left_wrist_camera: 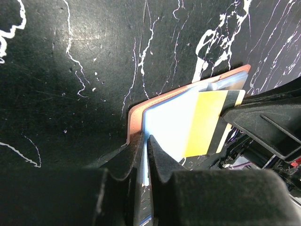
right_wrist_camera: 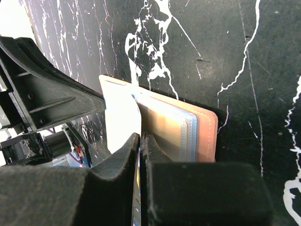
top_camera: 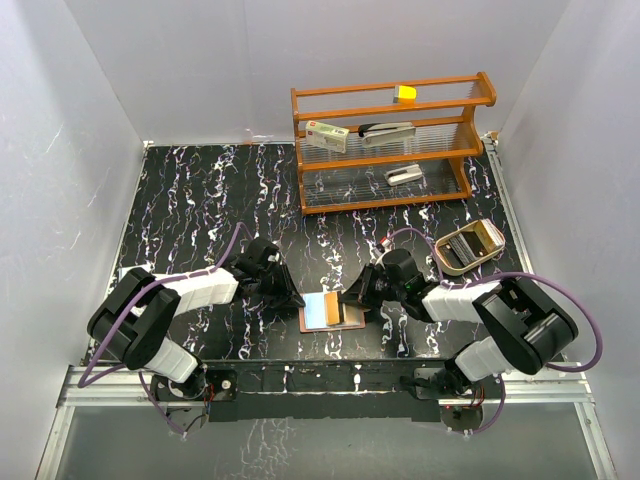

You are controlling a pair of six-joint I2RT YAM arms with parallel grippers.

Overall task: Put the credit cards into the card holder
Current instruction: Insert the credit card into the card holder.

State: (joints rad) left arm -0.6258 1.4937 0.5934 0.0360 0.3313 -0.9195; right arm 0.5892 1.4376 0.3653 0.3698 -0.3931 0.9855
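The reddish-brown card holder [top_camera: 305, 325] lies open on the black marbled table near the front edge. It also shows in the left wrist view [left_wrist_camera: 134, 117] and the right wrist view [right_wrist_camera: 209, 136]. My left gripper [top_camera: 293, 298] [left_wrist_camera: 146, 137] is shut on the thin light-blue leaf at the holder's left edge. My right gripper [top_camera: 357, 300] [right_wrist_camera: 141, 135] is shut on an orange-yellow credit card [top_camera: 347, 313] [left_wrist_camera: 207, 122] with a black stripe. The card is tilted up over the holder's pale inner leaf, beside the clear sleeves [right_wrist_camera: 188, 129]. I cannot tell whether the light-blue sheet is a card or a sleeve.
A wooden rack [top_camera: 390, 140] stands at the back right with a white printed packet [top_camera: 327, 135] and small items on its shelves. A tan oval tray [top_camera: 470, 245] sits beyond my right arm. White walls close in the table.
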